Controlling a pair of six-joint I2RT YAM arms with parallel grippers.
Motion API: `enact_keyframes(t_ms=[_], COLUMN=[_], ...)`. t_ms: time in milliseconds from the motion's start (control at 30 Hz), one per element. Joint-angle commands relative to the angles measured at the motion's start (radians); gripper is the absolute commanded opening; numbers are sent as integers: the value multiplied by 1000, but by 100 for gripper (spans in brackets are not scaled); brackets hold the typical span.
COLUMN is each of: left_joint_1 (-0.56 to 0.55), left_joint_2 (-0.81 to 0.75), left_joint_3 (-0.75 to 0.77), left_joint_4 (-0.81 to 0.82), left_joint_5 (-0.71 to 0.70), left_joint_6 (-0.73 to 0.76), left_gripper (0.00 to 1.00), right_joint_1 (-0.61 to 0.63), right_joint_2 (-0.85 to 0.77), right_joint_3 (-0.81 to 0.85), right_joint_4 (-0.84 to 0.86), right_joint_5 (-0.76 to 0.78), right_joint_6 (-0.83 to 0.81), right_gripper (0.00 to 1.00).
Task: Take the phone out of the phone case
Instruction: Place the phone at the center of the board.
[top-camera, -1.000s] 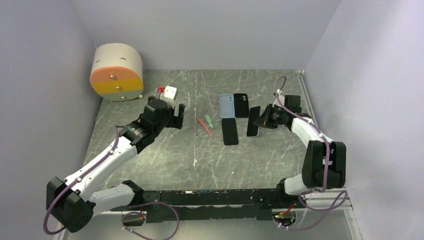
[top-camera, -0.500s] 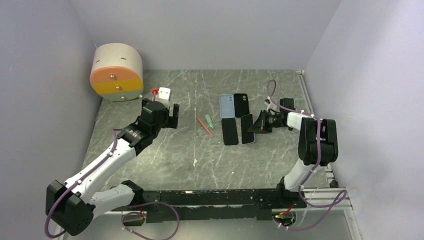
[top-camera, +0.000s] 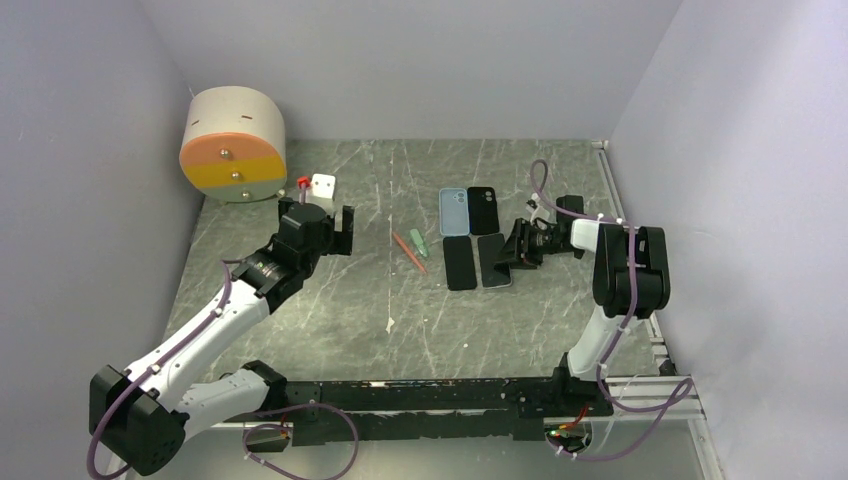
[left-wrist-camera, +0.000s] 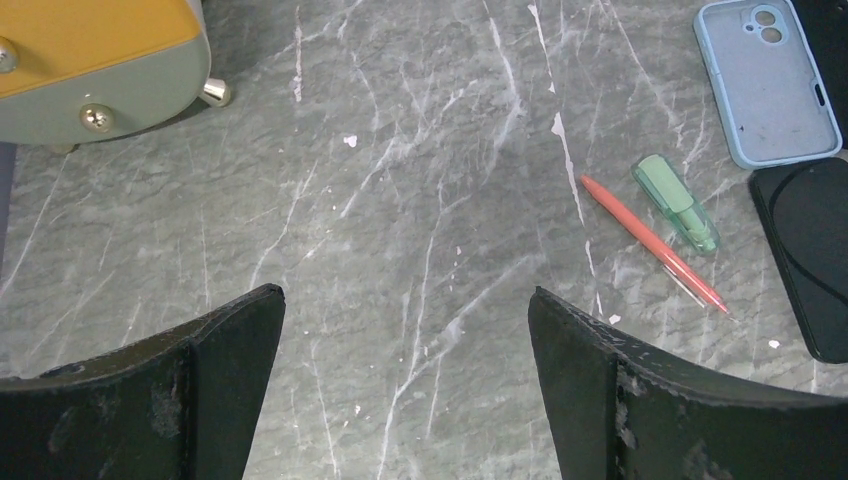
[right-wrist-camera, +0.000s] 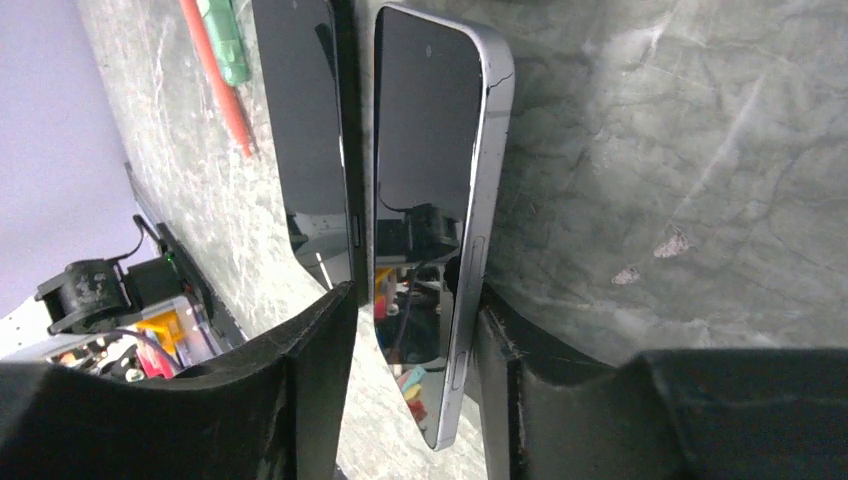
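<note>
The right gripper (top-camera: 517, 250) had swung the bare phone (top-camera: 494, 261) down from the steep tilt it showed a second earlier. It brought the handset low over the marble-patterned table (top-camera: 560, 190), screen up and parallel to a second black phone (top-camera: 459, 265) just beside it. In the right wrist view the fingers (right-wrist-camera: 300, 390) sat against the phone's (right-wrist-camera: 425, 200) silver long edges and were opening to release it. Its far end rested on or just above the stone, with only a narrow gap to the neighbouring handset (right-wrist-camera: 305, 130). Two empty cases, a light blue case (top-camera: 454, 211) and a black case (top-camera: 484, 209), lay side by side just beyond the phones. Which case the bare phone belonged to could not be told. With the phone free of any case and nearly flat, the extraction looked finished. What remained was judged to be the rest of the release and a clean withdrawal without nudging the adjacent handset. The left gripper (top-camera: 335, 230) had drawn back a little over the same second. That gripper hung over bare stone with its fingers (left-wrist-camera: 230, 340) spread wide and empty. A red pen (left-wrist-camera: 650, 245) and a green marker (left-wrist-camera: 678, 203) lay between it and the phones.
</note>
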Motion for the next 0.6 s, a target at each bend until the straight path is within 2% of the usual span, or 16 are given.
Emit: enact_keyframes(t_ms=[0,200,300,567], left_joint_1=[4,4,5,5], left_joint_2=[0,4,7,12], left_joint_3=[1,3,2,7], left_joint_4=[40,38,38,30], left_joint_5=[-29,-38,-37,-32], left_joint_6=[-16,-21,-23,-33], left_gripper=[95,95,95,95], right_joint_1=[-4,-3,-1,41], right_joint_2=[-43,-137,-172,-141], right_joint_3=[21,-23,-59,-74], right_joint_4=[-21,-22,-6,53], right_joint_5=[105,310,339,274], right_joint_6=[-14,30,42,80], right_gripper=[53,70,71,67])
